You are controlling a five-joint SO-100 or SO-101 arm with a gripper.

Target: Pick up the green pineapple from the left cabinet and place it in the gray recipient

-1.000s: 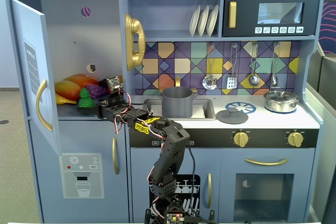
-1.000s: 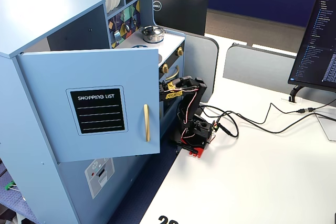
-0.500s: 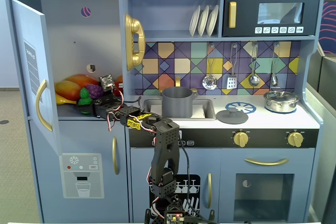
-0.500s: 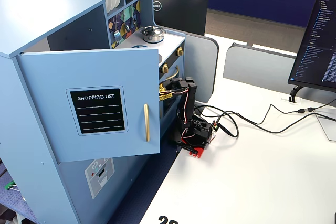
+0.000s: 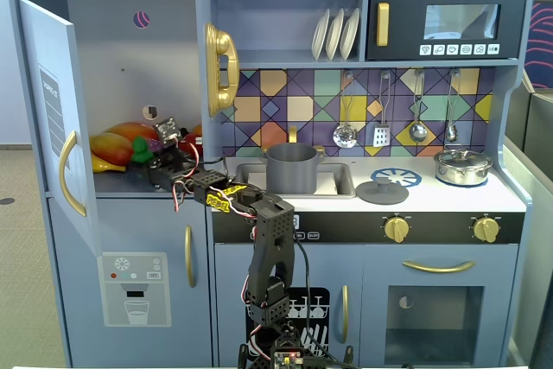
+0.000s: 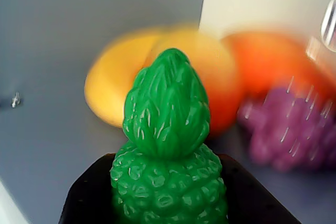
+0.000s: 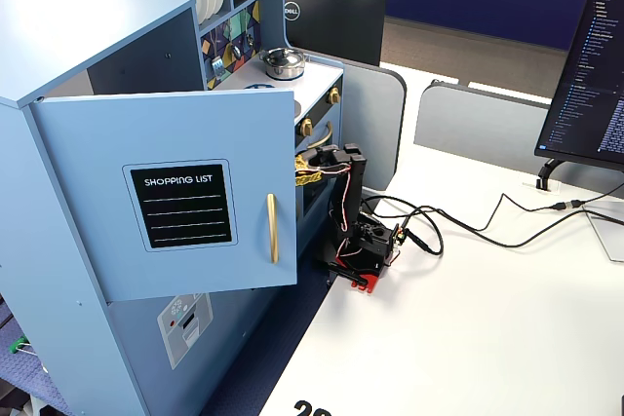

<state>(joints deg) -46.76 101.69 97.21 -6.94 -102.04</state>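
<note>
The green pineapple [image 6: 168,145] fills the lower middle of the wrist view, leafy top pointing up, with black jaws on both sides of its body. My gripper [image 6: 169,205] is shut on it. In a fixed view the gripper [image 5: 152,160] reaches into the open left cabinet [image 5: 112,58], and the green pineapple [image 5: 140,149] shows at its tip just above the shelf. The gray recipient [image 5: 291,168] stands in the sink to the right of the cabinet. In the other fixed view the open cabinet door [image 7: 175,192] hides the inside.
Yellow and orange toy fruit [image 5: 117,140] and a purple grape bunch [image 6: 286,135] lie behind the pineapple on the shelf. The cabinet door [image 5: 52,118] stands open at left. A gold phone [image 5: 222,68], a gray lid [image 5: 382,190] and a shiny lidded pot [image 5: 463,164] are to the right.
</note>
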